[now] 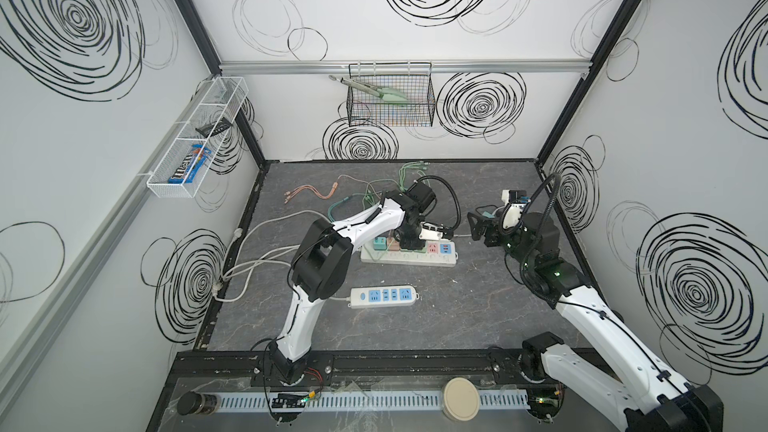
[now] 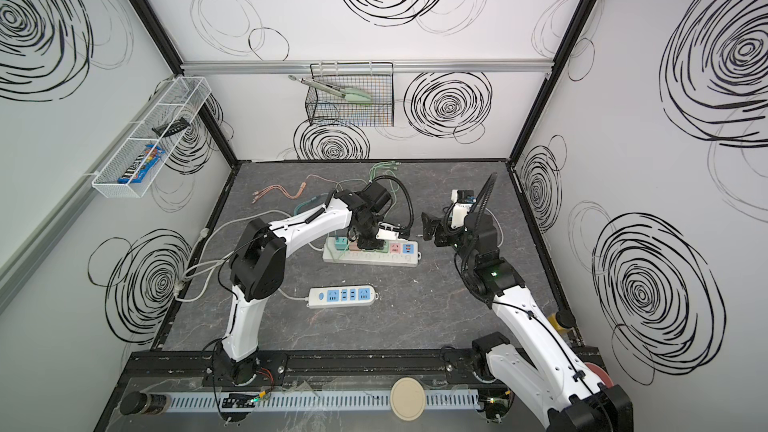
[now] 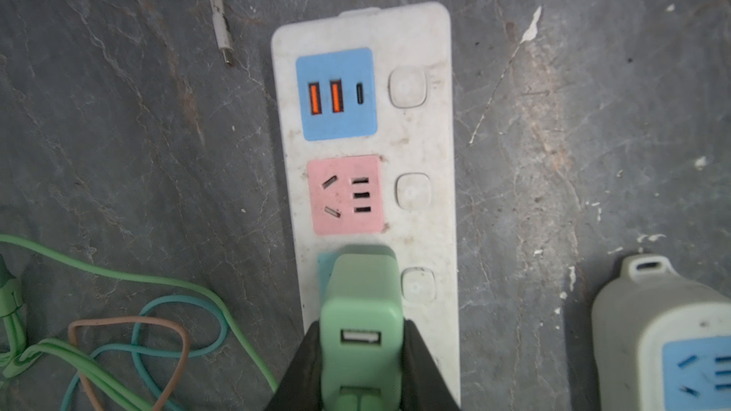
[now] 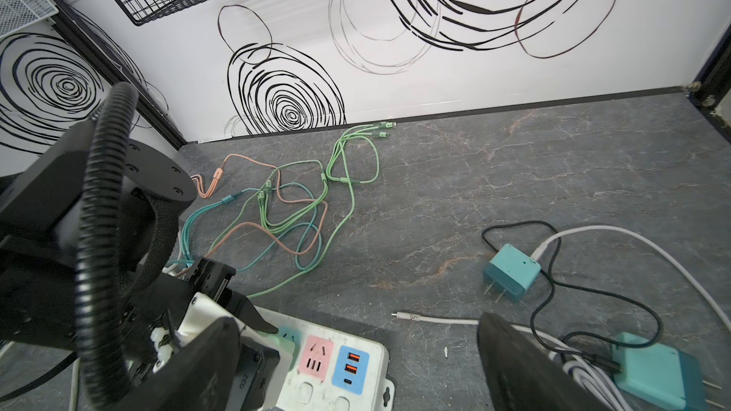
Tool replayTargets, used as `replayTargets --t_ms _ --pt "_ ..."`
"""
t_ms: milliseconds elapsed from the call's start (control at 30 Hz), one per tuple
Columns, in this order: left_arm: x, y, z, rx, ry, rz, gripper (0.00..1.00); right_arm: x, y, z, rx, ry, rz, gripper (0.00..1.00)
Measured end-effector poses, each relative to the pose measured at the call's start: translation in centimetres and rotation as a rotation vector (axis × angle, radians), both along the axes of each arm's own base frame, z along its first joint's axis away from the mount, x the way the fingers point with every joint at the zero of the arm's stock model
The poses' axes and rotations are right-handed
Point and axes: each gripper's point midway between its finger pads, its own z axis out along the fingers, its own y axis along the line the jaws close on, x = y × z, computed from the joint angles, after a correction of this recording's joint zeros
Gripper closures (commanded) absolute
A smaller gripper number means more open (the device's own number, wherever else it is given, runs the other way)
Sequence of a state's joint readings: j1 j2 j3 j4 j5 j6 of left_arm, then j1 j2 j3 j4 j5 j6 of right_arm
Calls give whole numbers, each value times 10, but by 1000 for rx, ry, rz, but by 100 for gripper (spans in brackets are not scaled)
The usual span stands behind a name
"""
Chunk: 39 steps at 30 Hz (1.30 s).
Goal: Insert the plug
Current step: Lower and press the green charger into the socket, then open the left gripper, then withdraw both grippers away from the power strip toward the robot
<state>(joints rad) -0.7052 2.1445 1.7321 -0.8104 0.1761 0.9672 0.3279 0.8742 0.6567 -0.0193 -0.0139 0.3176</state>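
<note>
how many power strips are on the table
2. The long power strip with coloured sockets lies mid-table. The short power strip with blue sockets lies in front of it, closer to the front. Nothing suggests a hidden third.

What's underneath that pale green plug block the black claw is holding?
A sliver of teal socket panel on the long white power strip shows beneath the pale green plug block. Its slots and the plug's prongs are covered.
</note>
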Motion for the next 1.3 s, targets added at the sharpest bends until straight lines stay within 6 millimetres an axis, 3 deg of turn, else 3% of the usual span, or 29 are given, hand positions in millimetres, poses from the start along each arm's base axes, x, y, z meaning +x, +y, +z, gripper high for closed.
replayTargets --t_ms 133,167,200,267,467,567,600,633,733,833,1033,1167,1300 --pt "2 -1 3 -4 -7 2 100 0 0 0 0 0 0 3" --pt "2 -2 4 -4 -7 3 95 0 0 0 0 0 0 3" --pt "3 -2 5 -3 -6 4 79 0 0 0 0 0 0 3" --pt "3 -3 9 -1 -2 10 62 0 0 0 0 0 0 3" --pt "13 -10 -2 11 9 31 38 -2 -1 2 2 -6 -1 3" --pt "14 -12 2 -6 3 37 20 -3 -1 3 2 -8 -1 3" --pt "15 -12 5 -16 -2 39 6 -3 -1 4 3 -10 -1 3" --pt "14 -13 8 -24 -8 36 3 -4 -1 4 3 -11 -1 3" --pt "11 -12 23 -66 -31 48 4 -4 -2 5 3 -13 -3 3" --pt "9 -16 52 -149 -63 55 4 -4 -2 4 2 -9 -4 3" --pt "15 -20 138 -396 -195 176 4 -6 0 -1 24 3 15 3" --pt "16 4 181 -544 -327 369 4 -6 3 -13 60 29 24 3" --pt "16 47 206 -702 -440 634 4 -3 5 -26 100 66 14 3"
